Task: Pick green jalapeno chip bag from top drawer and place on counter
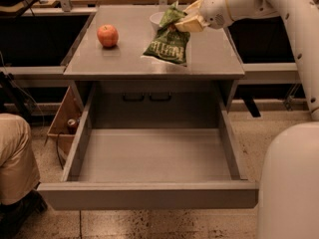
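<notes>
Gripping the upper edge of the green jalapeno chip bag, the gripper sits above the rear right part of the counter, its fingers closed on the foil. The bag's lower end rests on the counter, right of the red apple and just in front of a white bowl. The top drawer below stands open with a bare bottom. Hazards:
- Foil may snag on the fingers at release and be dragged when the arm withdraws.
- The tilted bag may flop against the bowl.
- A forward slide could carry it over the front edge into the drawer.
</notes>
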Controlling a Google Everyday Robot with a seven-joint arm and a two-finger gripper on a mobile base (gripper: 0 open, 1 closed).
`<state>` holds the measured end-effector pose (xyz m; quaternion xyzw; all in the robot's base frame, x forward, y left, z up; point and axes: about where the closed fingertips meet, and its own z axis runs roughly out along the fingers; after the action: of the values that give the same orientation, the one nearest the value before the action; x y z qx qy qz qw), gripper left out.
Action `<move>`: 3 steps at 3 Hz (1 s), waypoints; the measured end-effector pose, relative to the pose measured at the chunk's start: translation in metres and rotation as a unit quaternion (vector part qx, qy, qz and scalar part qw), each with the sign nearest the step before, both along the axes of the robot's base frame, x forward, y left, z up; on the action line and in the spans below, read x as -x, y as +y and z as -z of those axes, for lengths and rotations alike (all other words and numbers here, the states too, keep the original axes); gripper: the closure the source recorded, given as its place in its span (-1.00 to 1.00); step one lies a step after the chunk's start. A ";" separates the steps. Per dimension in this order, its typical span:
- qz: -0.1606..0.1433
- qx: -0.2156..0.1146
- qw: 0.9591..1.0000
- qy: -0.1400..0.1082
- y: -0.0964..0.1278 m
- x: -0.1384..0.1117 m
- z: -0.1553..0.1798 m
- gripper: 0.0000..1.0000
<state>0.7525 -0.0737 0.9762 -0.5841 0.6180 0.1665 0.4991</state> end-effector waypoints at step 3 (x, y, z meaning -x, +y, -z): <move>0.017 -0.003 1.000 -0.002 -0.014 -0.047 0.046 1.00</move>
<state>0.7994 -0.0878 0.9303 -0.5723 0.6260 0.1589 0.5053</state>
